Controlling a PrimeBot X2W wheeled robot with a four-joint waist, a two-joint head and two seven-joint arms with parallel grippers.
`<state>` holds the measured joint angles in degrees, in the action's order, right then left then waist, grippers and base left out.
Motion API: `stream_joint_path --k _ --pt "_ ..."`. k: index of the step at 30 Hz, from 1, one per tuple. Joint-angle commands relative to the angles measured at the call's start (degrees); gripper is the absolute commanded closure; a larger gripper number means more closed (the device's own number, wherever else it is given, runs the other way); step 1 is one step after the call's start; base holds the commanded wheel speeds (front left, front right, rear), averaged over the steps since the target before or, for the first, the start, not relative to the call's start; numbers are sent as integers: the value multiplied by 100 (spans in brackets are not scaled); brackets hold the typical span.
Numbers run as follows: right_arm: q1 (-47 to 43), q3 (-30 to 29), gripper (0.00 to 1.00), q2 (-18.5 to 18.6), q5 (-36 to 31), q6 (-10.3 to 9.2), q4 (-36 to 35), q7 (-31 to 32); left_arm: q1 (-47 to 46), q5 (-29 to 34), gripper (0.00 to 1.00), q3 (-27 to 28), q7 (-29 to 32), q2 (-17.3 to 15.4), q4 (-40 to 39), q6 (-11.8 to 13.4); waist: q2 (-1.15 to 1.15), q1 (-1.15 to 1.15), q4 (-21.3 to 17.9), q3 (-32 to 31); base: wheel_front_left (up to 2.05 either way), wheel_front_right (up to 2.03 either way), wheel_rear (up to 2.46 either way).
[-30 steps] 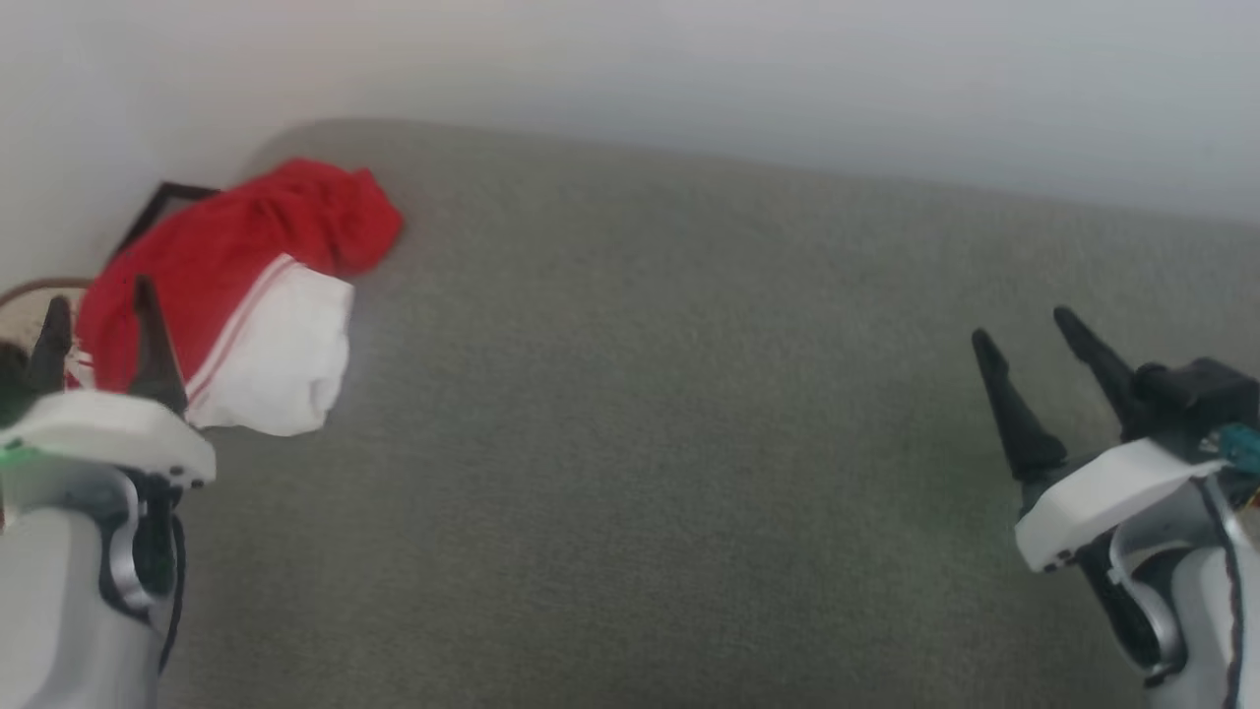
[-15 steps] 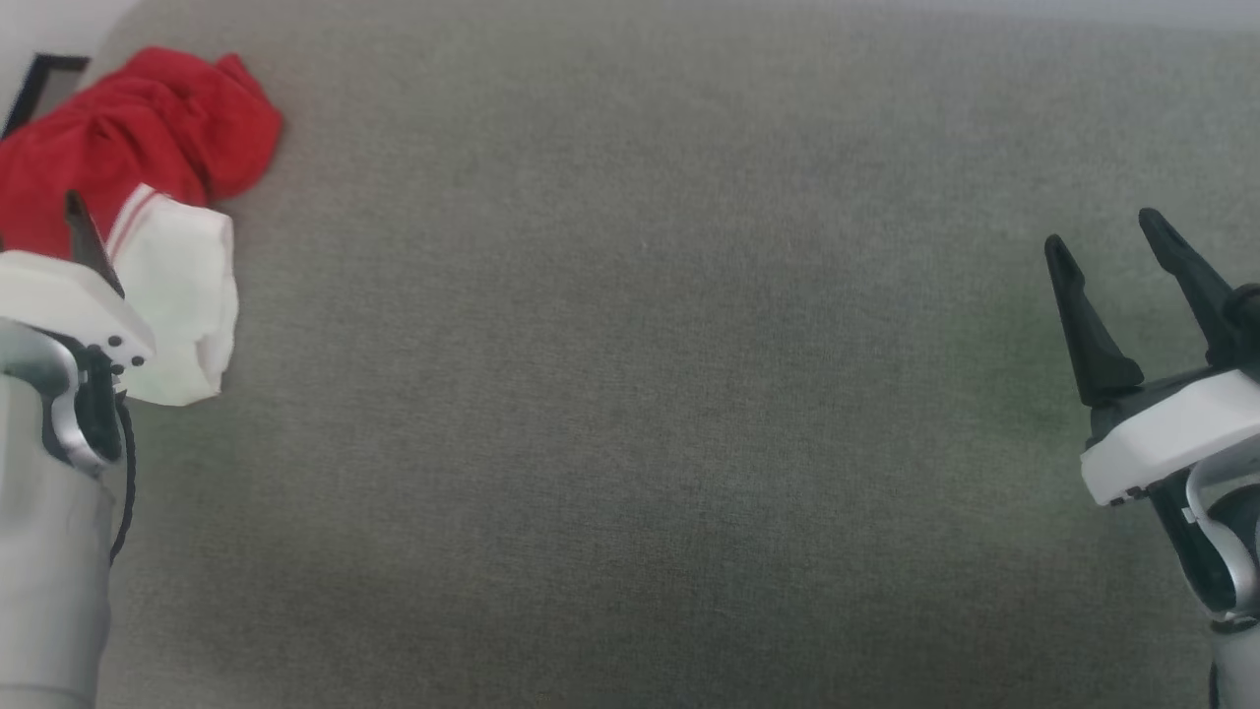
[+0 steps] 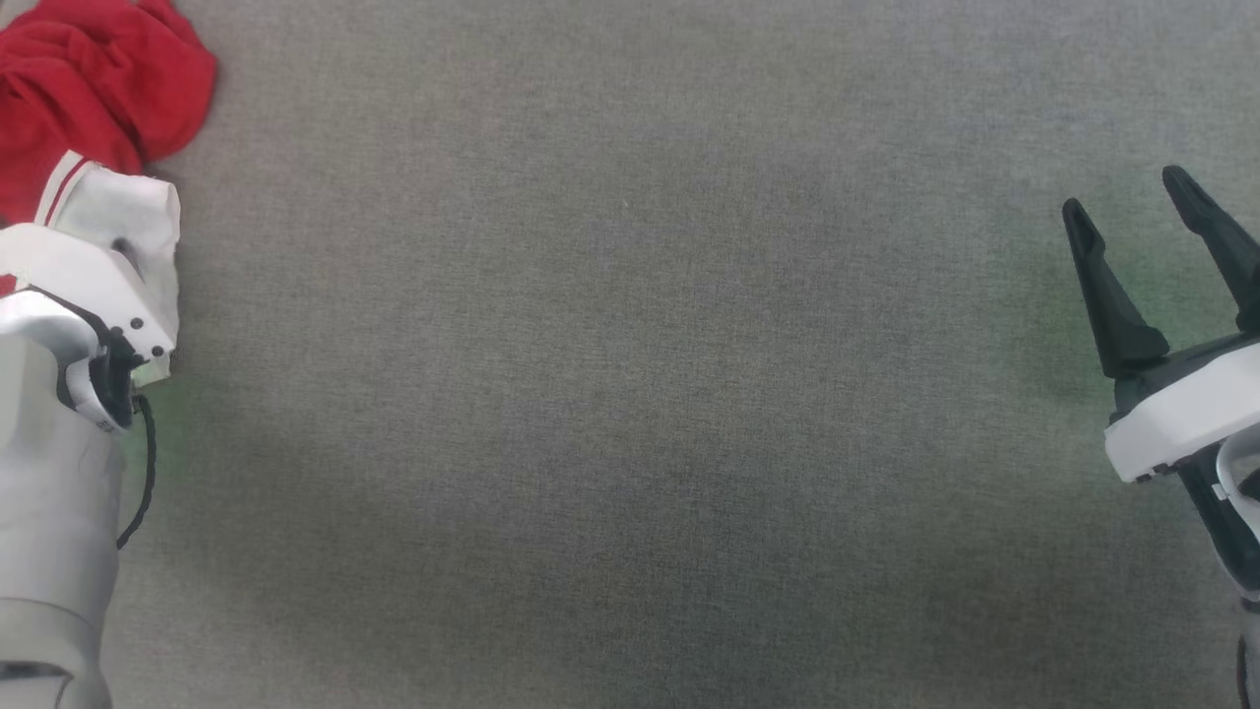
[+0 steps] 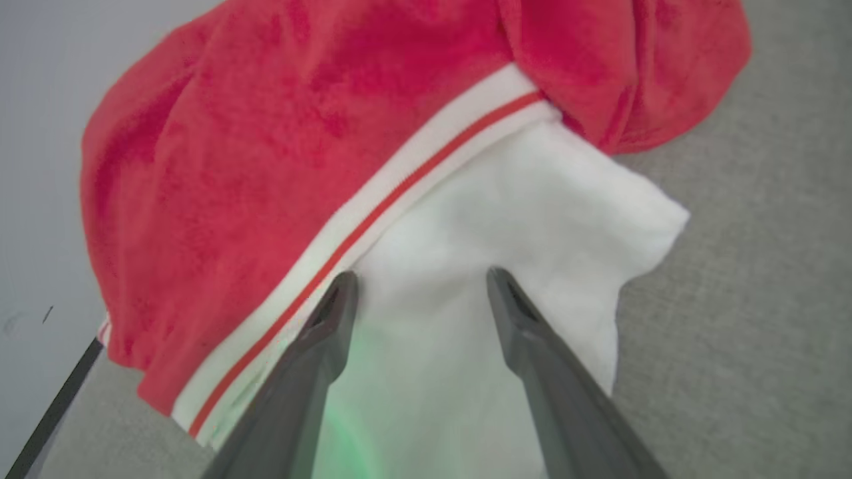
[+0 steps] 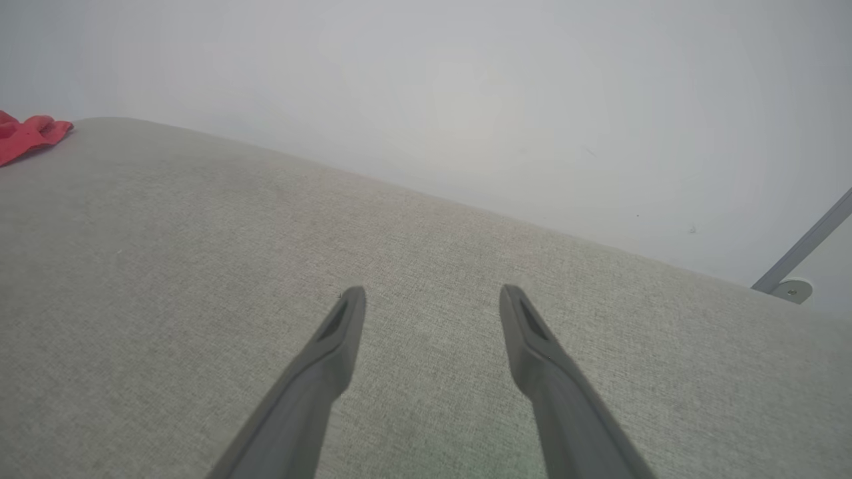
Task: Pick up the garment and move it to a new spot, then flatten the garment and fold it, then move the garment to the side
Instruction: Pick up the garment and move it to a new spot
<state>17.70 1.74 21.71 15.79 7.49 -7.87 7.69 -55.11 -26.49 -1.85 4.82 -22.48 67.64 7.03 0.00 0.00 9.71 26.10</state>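
The left gripper (image 4: 419, 279) is pointing its spread, empty fingers at the white panel of the crumpled jersey (image 4: 266, 146). The right gripper (image 3: 1124, 192) is hanging released over the grey cushion (image 3: 630, 394).

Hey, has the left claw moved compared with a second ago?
Yes. Measured against the jersey, the left claw has come down and now sits over its white panel, fingers apart.
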Motion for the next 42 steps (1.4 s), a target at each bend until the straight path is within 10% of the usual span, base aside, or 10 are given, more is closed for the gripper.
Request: stream_joint_path --k 1,6,9,29,42 --pt "57 -3 0 20 21 0 -54 45 -95 1 6 -17 61 8 73 -35 0 0 -9 39 0 0 0" --pt "64 -37 0 55 15 0 -121 96 -213 -67 27 -37 233 53 349 -81 0 0 -16 121 0 0 0" --pt "82 -72 0 78 24 0 -146 120 -239 -104 100 -24 144 70 412 -109 0 0 -10 139 0 0 0" --pt "-228 -227 0 -318 -68 0 230 -253 -1077 431 100 -547 -1291 -533 -259 -351 0 0 212 -759 0 0 0" --pt "-341 -316 0 -620 -115 0 456 -551 -1562 843 100 -1028 -914 -940 -1646 -362 0 0 200 -1423 0 0 0"
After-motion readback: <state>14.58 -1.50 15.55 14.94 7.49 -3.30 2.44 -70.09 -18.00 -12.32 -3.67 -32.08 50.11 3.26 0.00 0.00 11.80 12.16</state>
